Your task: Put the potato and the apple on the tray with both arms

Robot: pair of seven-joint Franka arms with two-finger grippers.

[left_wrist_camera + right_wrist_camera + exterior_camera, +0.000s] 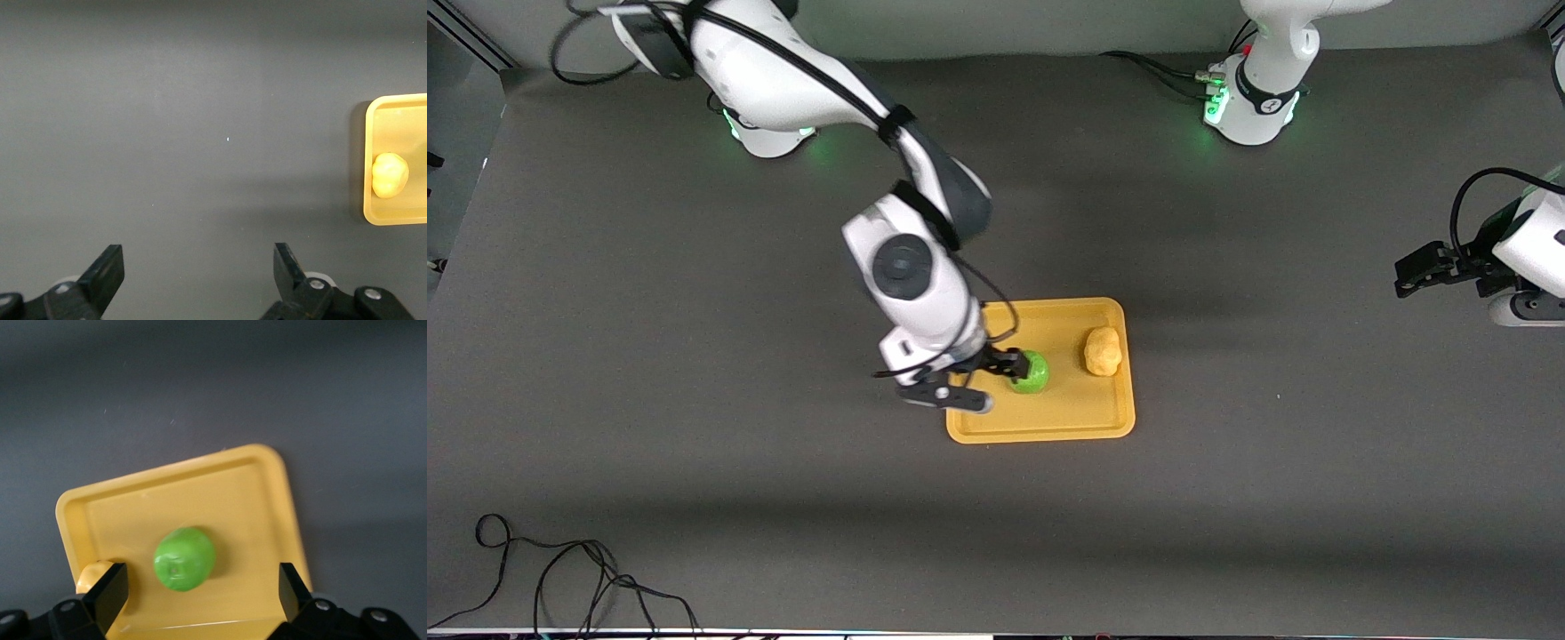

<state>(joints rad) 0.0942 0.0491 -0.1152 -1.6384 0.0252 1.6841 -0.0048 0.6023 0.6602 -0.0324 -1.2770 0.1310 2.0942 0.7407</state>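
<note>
The yellow-orange tray (pixel 1040 436) lies mid-table. The green apple (pixel 1032 373) rests on it, and the lumpy potato (pixel 1103 351) rests on it too, closer to the left arm's end. My right gripper (pixel 987 382) hangs open over the tray's edge at the right arm's end, just beside the apple. In the right wrist view the apple (pixel 185 559) sits free on the tray (pixel 200 487) between the wide-apart fingers of the right gripper (pixel 202 587), touching neither, and the potato (pixel 93 577) peeks out past one finger. My left gripper (pixel 1405 276) waits open over bare table, holding nothing.
The left wrist view shows the left gripper (pixel 199 267) over grey mat, with the tray's corner (pixel 400 217) and the potato (pixel 389 175) off to one side. A black cable (pixel 560 578) lies on the table near the front camera, at the right arm's end.
</note>
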